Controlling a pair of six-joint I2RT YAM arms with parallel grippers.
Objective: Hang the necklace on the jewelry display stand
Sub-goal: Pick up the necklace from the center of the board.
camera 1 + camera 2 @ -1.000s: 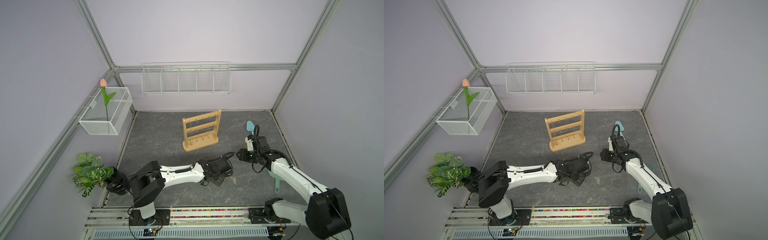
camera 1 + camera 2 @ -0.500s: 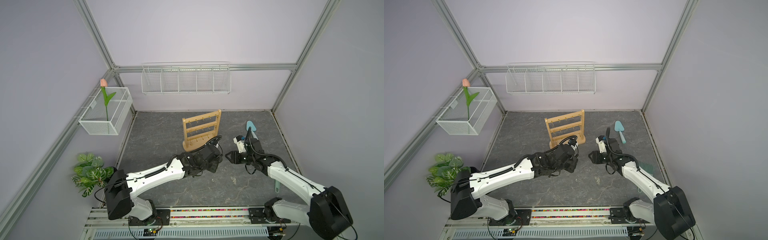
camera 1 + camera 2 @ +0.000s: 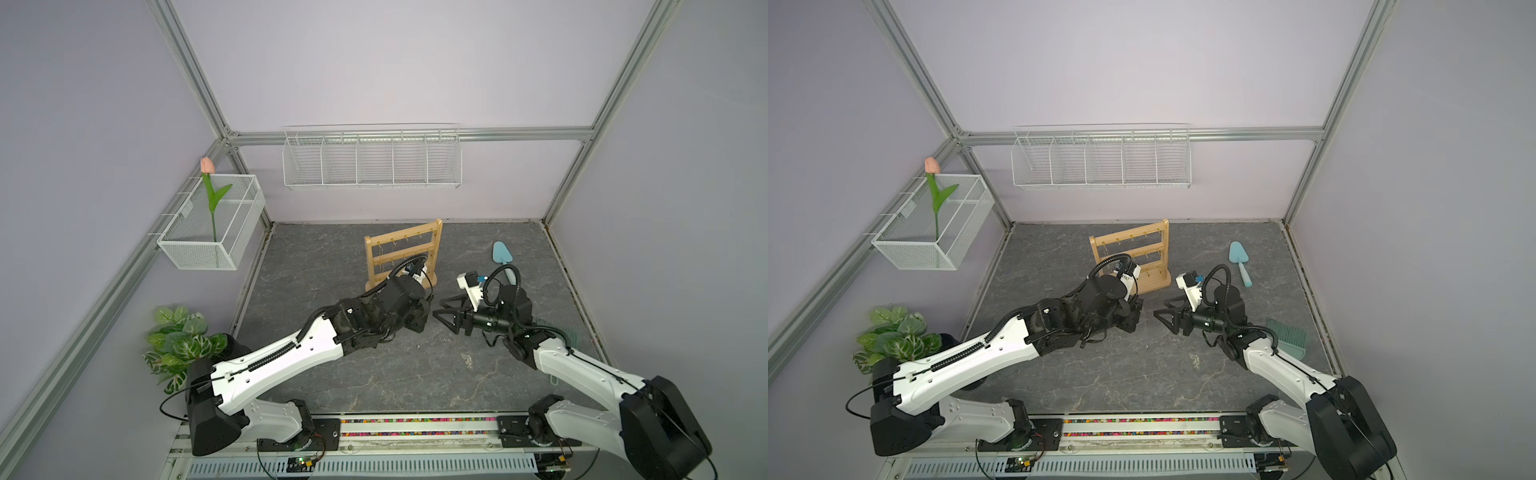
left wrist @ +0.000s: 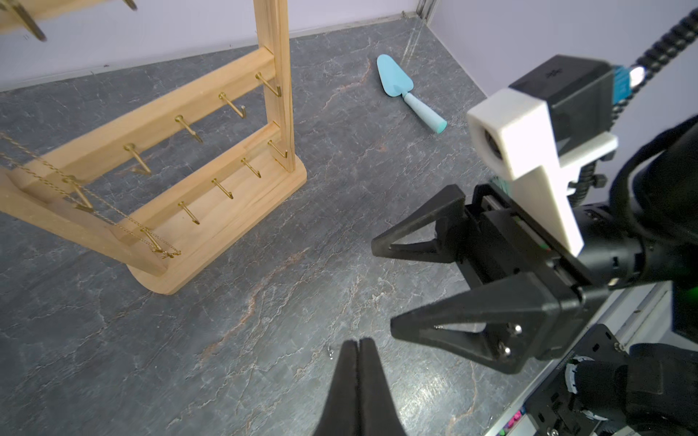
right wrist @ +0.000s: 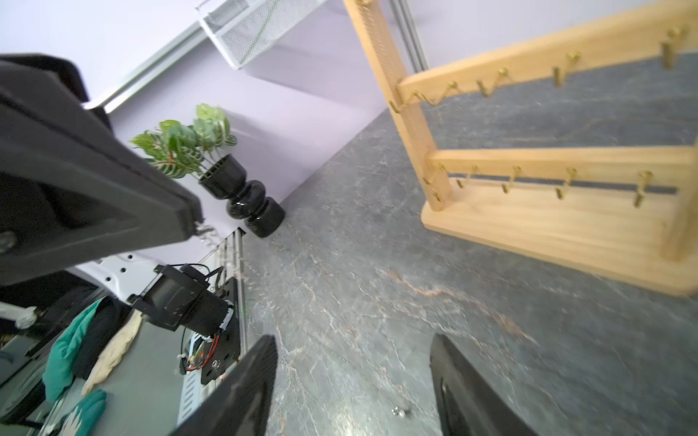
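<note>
closing in from either side, the two arms had met in front of the jewelry display stand (image 3: 436, 253), which stood near the centre of both top views. the left gripper (image 4: 357, 345) was clamped tight, and a silvery glint at its tips was probably the necklace (image 5: 206, 230), though too small to be sure. the right gripper (image 4: 383, 287) had spread its jaws wide, empty, just apart from the left's. that suggested a handover or two-handed stretch before hooking; a gold chain (image 4: 113, 222) already hung on the stand.
</note>
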